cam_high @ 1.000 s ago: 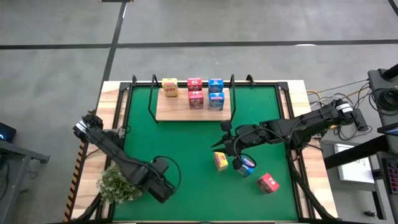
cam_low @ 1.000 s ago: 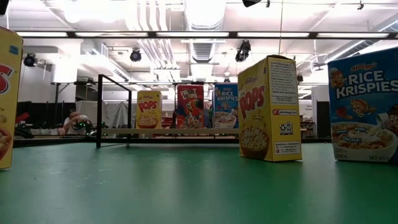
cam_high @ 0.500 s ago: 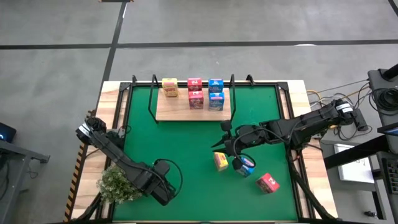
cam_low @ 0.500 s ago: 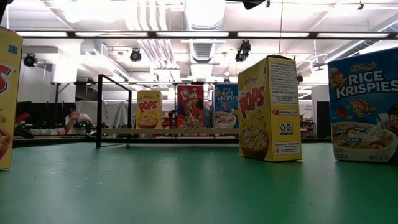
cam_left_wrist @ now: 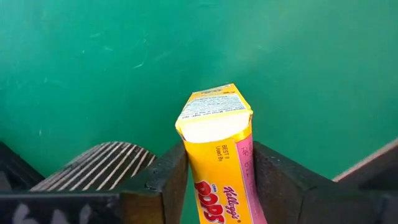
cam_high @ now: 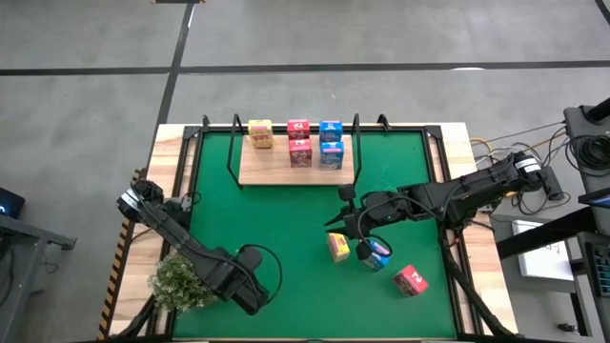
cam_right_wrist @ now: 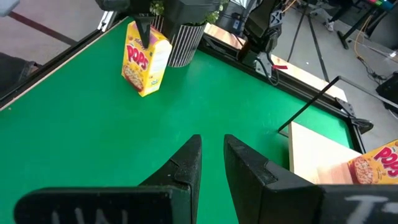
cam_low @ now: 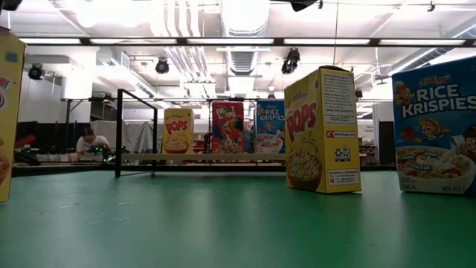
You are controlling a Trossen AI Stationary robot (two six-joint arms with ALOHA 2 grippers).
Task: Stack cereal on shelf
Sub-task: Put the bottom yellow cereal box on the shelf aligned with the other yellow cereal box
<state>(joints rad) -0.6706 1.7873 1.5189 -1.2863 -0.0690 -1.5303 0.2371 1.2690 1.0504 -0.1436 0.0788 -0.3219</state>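
Note:
My left gripper [cam_high: 250, 286] points down at the mat's near left, shut on a yellow cereal carton [cam_left_wrist: 214, 155], which also shows in the right wrist view [cam_right_wrist: 146, 59] and at the low view's left edge [cam_low: 7, 119]. The shelf [cam_high: 276, 170] at the far side carries one yellow [cam_high: 260, 133], two red [cam_high: 299, 139] and two blue [cam_high: 331, 143] cartons. A yellow [cam_high: 337, 246], a blue [cam_high: 376, 252] and a red carton [cam_high: 412, 279] stand on the mat. My right gripper [cam_high: 345, 224] hovers above the mat near them, a narrow gap between its fingers [cam_right_wrist: 211, 146], holding nothing. My left gripper pinches the yellow carton between its two fingers on two opposite sides, close to the top [cam_left_wrist: 198, 163]. The fingers [cam_left_wrist: 168, 180] come from above, pointing down. The carton stands nearly upright below them, and its bottom [cam_right_wrist: 143, 92] looks to rest on the mat.
A bushy plant [cam_high: 179, 281] in a striped pot [cam_left_wrist: 99, 162] stands right beside my left gripper at the mat's near left corner. Black wire frames [cam_high: 232, 152] rise at the shelf's ends. The mat's middle [cam_high: 276, 229] is bare.
In the low view the yellow carton under my left gripper has shifted slightly toward the table's left. The right arm and the other cartons have kept still.

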